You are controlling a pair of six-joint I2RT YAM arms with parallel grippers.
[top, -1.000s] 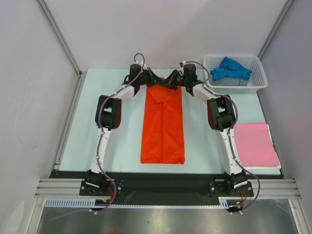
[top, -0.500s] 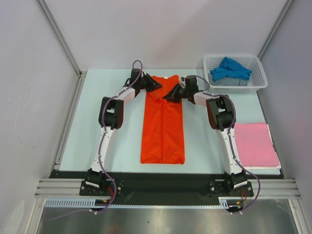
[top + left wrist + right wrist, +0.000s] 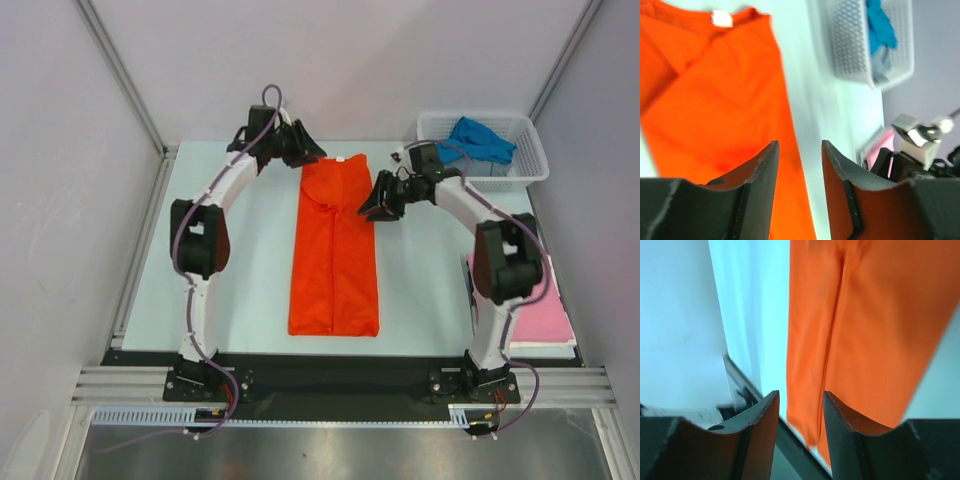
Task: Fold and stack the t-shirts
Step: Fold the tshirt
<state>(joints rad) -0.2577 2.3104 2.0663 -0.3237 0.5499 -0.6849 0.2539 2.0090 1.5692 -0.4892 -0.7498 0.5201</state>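
Showing left fingers [image 3: 760, 182] at 11 o'clock and right fingers [image 3: 759, 432] at 1 o'clock of the lengthwise-folded orange-red t-shirt [image 3: 334, 250] mid-surface [image 3: 250, 270], both pairs apart, seemingly empty.

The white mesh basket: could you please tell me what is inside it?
A crumpled blue t-shirt lies in the basket, over something grey; whatever is beneath them is covered.

Robot lab cell: grey wall panels [image 3: 350, 60], aluminium frame [image 3: 340, 384], bolted arms [image 3: 197, 236].
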